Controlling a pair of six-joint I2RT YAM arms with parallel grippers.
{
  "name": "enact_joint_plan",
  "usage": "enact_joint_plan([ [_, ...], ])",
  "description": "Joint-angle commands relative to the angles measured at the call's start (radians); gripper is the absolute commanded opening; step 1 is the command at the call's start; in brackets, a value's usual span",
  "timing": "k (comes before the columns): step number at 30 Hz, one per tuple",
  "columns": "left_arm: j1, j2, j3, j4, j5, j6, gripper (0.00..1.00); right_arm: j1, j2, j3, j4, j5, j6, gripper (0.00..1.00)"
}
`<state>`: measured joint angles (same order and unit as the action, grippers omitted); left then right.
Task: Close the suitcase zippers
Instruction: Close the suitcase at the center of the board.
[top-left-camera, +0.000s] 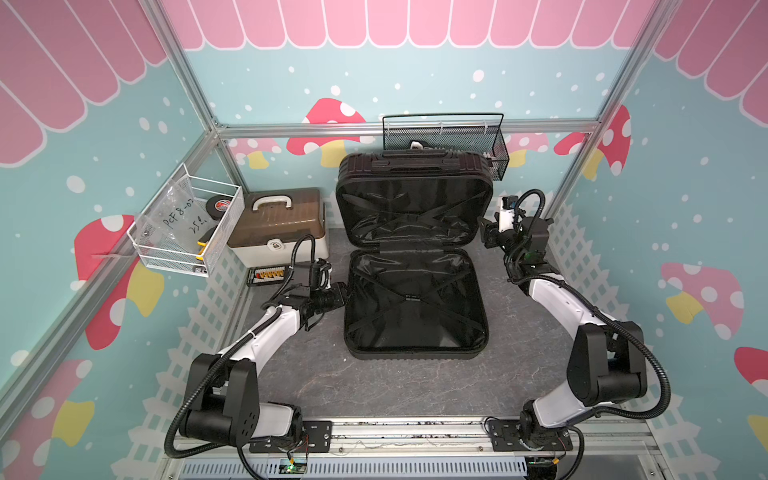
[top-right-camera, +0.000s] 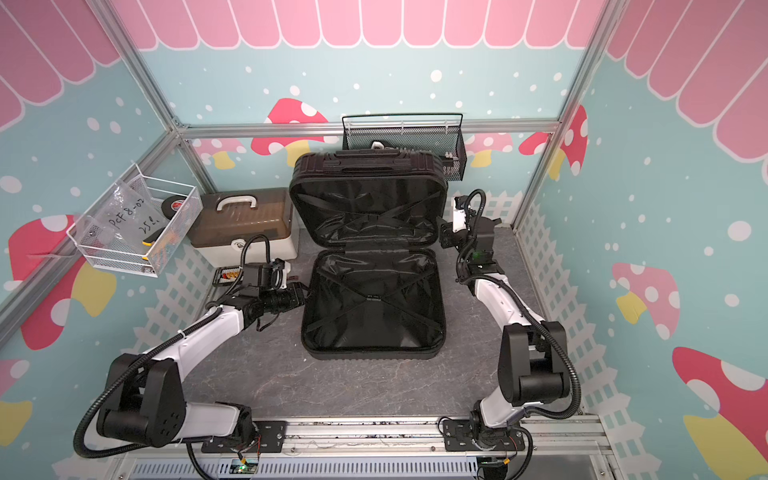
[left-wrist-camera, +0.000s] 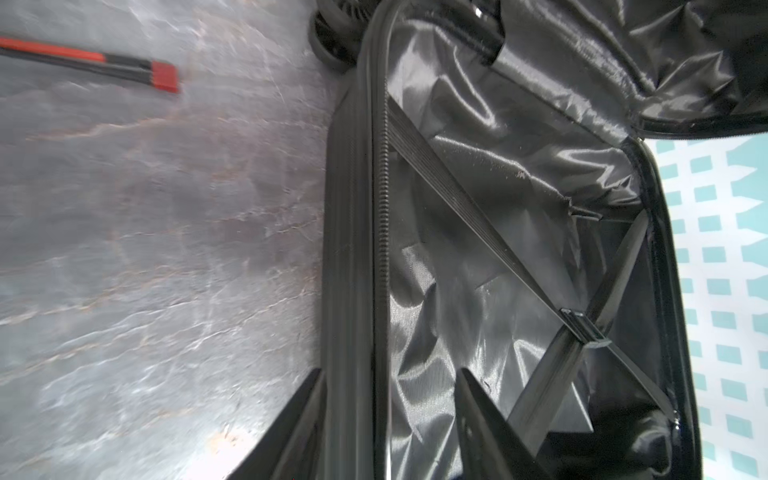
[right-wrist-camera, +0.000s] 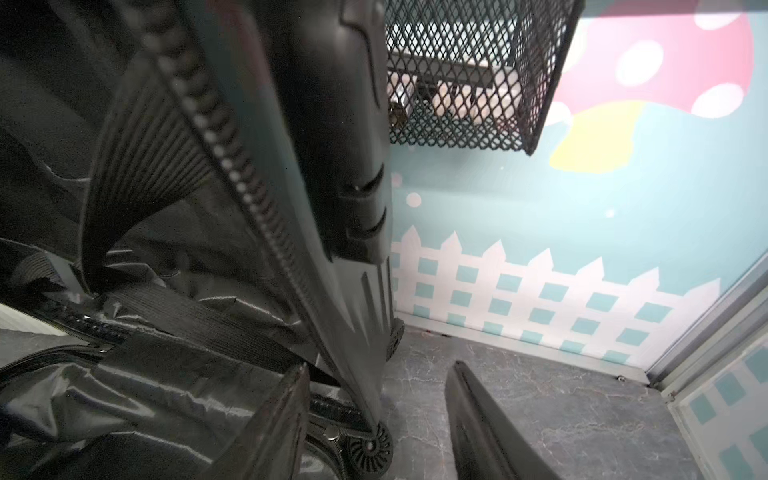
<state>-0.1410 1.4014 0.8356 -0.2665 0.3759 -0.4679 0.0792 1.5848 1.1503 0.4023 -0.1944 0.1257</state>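
Your left gripper (left-wrist-camera: 390, 372) is at the left side wall of the suitcase (top-left-camera: 415, 307), fingers spread and straddling the rim of the lower shell. In the left wrist view one finger lies just beside the ribbed outer wall. The other is inside over the lining, with a gap between it and the rim, so nothing is pinched. Behind that arm you have the beige toolbox (top-left-camera: 277, 226) near the left wall. The suitcase lies open in the middle of the grey table (top-left-camera: 311, 374). Its lower shell is flat, with black lining and crossed straps facing up. Its upper shell is raised at the back, close to upright, in front of the black mesh basket (top-left-camera: 444, 135) on the rear wall. The zippers (left-wrist-camera: 384, 187) are undone, their teeth running bare along each shell's rim. Further right, your right gripper (right-wrist-camera: 380, 365) is at the right edge of the raised shell, low down near the hinge and a caster wheel (right-wrist-camera: 368, 451). Its fingers are also spread, one on the lining side and one on the outer side above the table. The shell's edge is between them, with clear space beside the outer finger.
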Motion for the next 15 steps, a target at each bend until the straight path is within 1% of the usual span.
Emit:
enact_joint_plan([
  [1, -0.004, 0.037, 0.04, -0.03, 0.026, -0.001, 0.44, 0.004, 0.018, 0.038, 0.053, -0.012, -0.02, 0.48],
  [4, -0.006, 0.077, 0.06, -0.031, 0.02, 0.0, 0.33, 0.005, 0.022, 0.046, 0.067, -0.016, -0.027, 0.41],
  [8, -0.008, 0.112, 0.082, -0.023, 0.011, -0.008, 0.18, 0.005, 0.02, 0.044, 0.074, -0.055, -0.047, 0.24],
  [11, -0.011, 0.119, 0.092, -0.005, -0.002, -0.011, 0.08, 0.004, 0.002, 0.019, 0.075, -0.078, -0.054, 0.14],
  [12, -0.011, 0.124, 0.099, -0.004, -0.005, -0.009, 0.06, 0.004, -0.009, 0.005, 0.075, -0.086, -0.054, 0.12],
  [13, -0.011, 0.128, 0.103, -0.002, -0.007, -0.008, 0.04, 0.005, -0.02, -0.009, 0.076, -0.091, -0.054, 0.1],
  [15, -0.012, 0.139, 0.115, -0.004, -0.005, -0.004, 0.03, 0.004, -0.05, -0.049, 0.077, -0.105, -0.048, 0.09],
])
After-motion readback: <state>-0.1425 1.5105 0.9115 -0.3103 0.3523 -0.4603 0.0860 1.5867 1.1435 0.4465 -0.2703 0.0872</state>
